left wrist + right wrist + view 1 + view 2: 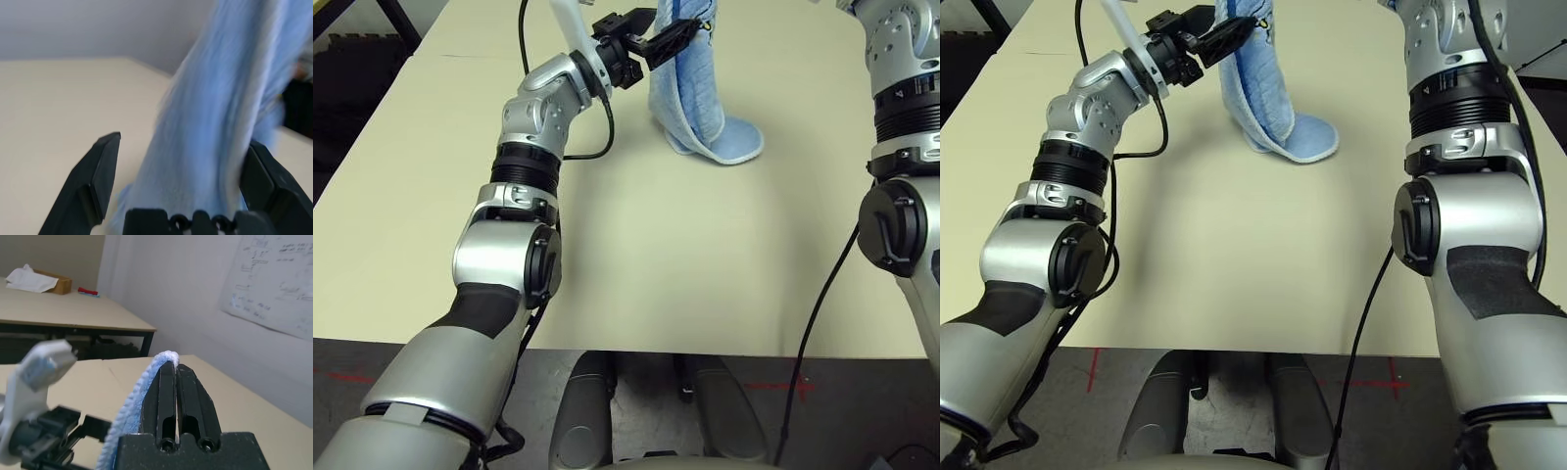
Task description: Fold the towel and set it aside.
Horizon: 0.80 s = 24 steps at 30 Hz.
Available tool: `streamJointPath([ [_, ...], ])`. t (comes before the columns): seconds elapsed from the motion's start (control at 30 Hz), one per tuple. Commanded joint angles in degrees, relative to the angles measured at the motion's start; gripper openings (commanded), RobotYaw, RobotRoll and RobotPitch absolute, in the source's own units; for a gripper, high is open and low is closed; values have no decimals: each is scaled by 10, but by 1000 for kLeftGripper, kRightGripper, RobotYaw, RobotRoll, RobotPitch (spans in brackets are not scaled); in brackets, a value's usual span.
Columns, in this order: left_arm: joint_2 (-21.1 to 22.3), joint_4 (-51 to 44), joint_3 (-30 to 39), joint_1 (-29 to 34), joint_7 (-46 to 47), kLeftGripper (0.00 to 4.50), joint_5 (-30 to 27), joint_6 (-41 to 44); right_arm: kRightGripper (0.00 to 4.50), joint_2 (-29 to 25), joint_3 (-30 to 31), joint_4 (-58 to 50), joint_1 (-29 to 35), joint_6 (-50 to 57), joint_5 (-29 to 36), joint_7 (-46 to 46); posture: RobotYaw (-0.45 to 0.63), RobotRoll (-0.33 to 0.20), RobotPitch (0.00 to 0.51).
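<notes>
The towel (690, 78) hangs with its long axis upright at the far middle of the table (705, 274), its lower end curled onto the tabletop and trailing right. The right wrist view shows the right gripper (176, 377) clamped on the towel's top hem, while the left wrist view shows the left gripper (181, 161) spread wide with the hanging cloth between its fingers (98, 181). Bare tabletop stretches nearer and to both sides.

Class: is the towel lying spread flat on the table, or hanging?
Hanging. The towel drapes down from the shut right gripper, only its lower end curled on the table; the open left gripper straddles it.
</notes>
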Motion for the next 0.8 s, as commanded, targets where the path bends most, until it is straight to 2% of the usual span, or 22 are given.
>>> streamJointPath([
  [0.03, 19, 40, -11, -3, 12, 4500, 29, -30, 53, -29, -22, 22, -28, -22, 4, -5, 9, 0, 261],
  [0.13, 40, 70, -15, -2, 5, 4500, 44, -55, 53, -52, -22, 52, -43, -51, -10, -12, 6, 0, 261],
  [0.3, 60, 96, -22, 9, 2, 4500, 64, -86, 53, -58, -27, 58, -45, -61, -6, -13, 3, 0, 262],
  [0.57, 56, 107, -16, 21, -14, 4500, 63, -96, 53, -54, -27, 59, -44, -60, -5, -14, -3, 0, 262],
  [0.67, 34, 53, 3, 25, -113, 4500, 5, -36, 53, -39, -20, 65, -43, -64, -11, -20, -4, 0, 260],
  [0.8, 33, -62, 0, 58, -179, 4500, -40, 67, 53, -29, -20, 76, -48, -68, -13, -22, 4, 0, 261],
])
